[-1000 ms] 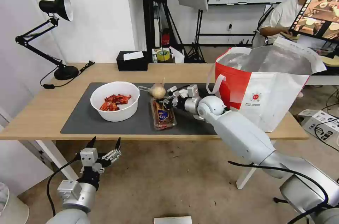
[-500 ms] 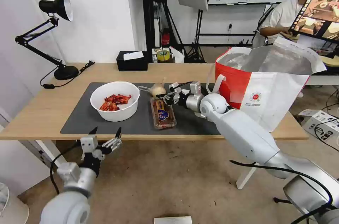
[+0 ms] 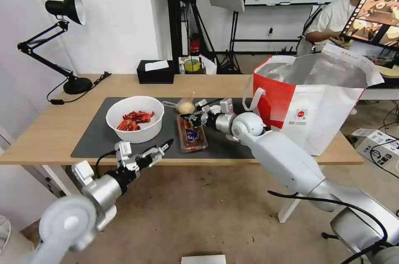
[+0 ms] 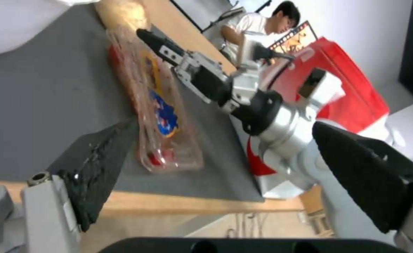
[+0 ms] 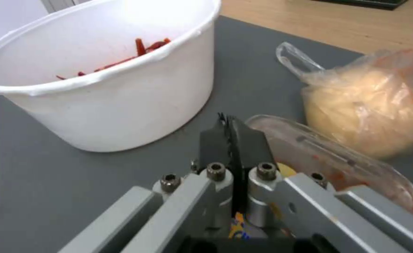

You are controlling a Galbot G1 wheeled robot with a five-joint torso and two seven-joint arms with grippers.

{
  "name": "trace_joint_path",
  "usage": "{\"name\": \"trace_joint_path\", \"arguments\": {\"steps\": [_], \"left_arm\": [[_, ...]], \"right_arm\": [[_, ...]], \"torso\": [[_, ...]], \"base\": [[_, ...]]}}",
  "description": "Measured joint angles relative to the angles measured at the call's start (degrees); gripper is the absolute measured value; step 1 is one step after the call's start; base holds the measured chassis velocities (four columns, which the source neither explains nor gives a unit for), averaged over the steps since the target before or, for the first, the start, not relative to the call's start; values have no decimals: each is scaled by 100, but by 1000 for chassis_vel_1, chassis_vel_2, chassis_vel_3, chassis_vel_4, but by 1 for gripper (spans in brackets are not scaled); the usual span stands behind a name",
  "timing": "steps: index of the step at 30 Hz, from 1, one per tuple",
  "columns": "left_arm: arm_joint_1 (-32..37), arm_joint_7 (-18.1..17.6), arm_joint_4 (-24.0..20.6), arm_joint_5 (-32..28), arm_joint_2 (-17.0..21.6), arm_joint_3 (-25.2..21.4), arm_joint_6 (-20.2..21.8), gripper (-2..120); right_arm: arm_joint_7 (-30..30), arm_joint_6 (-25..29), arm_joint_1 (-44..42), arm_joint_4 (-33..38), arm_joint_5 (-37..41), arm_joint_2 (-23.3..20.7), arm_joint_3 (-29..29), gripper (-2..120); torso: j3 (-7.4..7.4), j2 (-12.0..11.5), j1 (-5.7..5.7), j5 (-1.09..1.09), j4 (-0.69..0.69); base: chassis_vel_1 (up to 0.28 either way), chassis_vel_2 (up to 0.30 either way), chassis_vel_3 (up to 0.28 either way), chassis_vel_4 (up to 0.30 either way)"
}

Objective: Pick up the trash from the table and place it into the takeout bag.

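Note:
The trash lies on the dark mat point(image 3: 95, 141) of the table point(image 3: 50, 131): a white bowl point(image 3: 135, 120) of red shells, a clear clamshell box point(image 3: 192, 136) and a small clear bag of beige food point(image 3: 185, 106). My right gripper point(image 3: 190, 117) is shut, its tips low over the box's far end point(image 5: 328, 161), beside the beige bag point(image 5: 370, 105) and near the bowl point(image 5: 117, 91). My left gripper point(image 3: 160, 152) is open at the table's front edge, aimed toward the box point(image 4: 164, 116). The red-and-white takeout bag point(image 3: 311, 97) stands open at the table's right end.
A black desk lamp point(image 3: 66, 6) stands at the back left of the table, and a black tissue box point(image 3: 156, 72) at the back middle. A person sits beyond the takeout bag. Bare floor lies in front of the table.
My left arm has risen and swung right, bringing its open gripper up to the front edge. The right gripper shifted only slightly over the box.

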Motion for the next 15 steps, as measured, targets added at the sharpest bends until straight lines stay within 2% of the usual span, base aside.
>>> {"name": "trace_joint_path", "arguments": {"steps": [2, 15], "left_arm": [[-257, 2, 300, -87, -12, 153, 36, 100], [-1181, -179, 1106, 145, -78, 852, 102, 100]], "right_arm": [[0, -1, 55, -4, 13, -2, -33, 0], [45, -39, 135, 104, 122, -95, -51, 0]], "torso": [[0, 0, 0, 0, -1], [0, 0, 0, 1, 0]], "base": [[0, 0, 0, 0], [0, 0, 0, 0]]}}
